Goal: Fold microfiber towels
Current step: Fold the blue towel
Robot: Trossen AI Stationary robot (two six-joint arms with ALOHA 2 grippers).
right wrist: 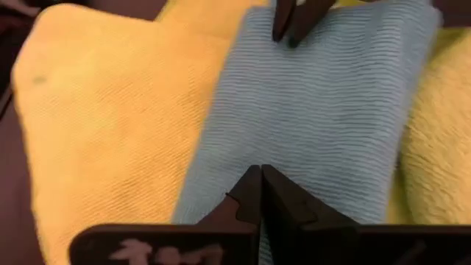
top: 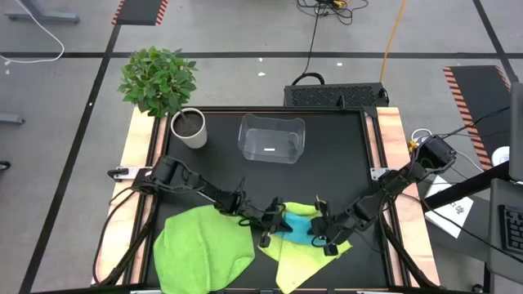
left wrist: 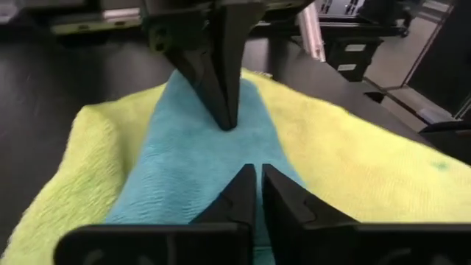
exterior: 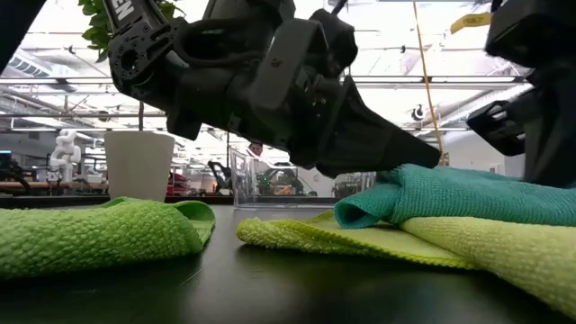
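The turquoise towel (top: 296, 222) lies folded into a strip on the pale yellow-green towel (top: 304, 260), near the table's front edge. The bright green towel (top: 200, 249) lies crumpled to their left. My left gripper (top: 274, 226) comes level from the left, and its shut fingertips (left wrist: 257, 180) meet the strip's left end. My right gripper (top: 317, 233) slants down from the right and is shut at the strip's right end (right wrist: 259, 180). In the low view the turquoise towel (exterior: 468, 193) shows a rounded fold on its left, and the left gripper's tip (exterior: 434, 159) is at its top. My left gripper has its fingertips on the top layer of the turquoise strip near its left end (left wrist: 254, 158), coming nearly level from the table's left. The fingers hide how much cloth lies between them. The towel rests on the yellow-green towel, slack. My right gripper meets the strip's top near its right end (right wrist: 265, 158), slanting down from the table's right. Its fingertips (left wrist: 227, 118) come to a point on the cloth. The fingers cover the pinch itself. The towel lies flat and slack beneath it.
A clear plastic bin (top: 271, 139) stands at the middle of the far side. A white pot with a leafy plant (top: 189, 128) is at the far left. Bare black table (top: 343, 163) lies between the bin and the towels.
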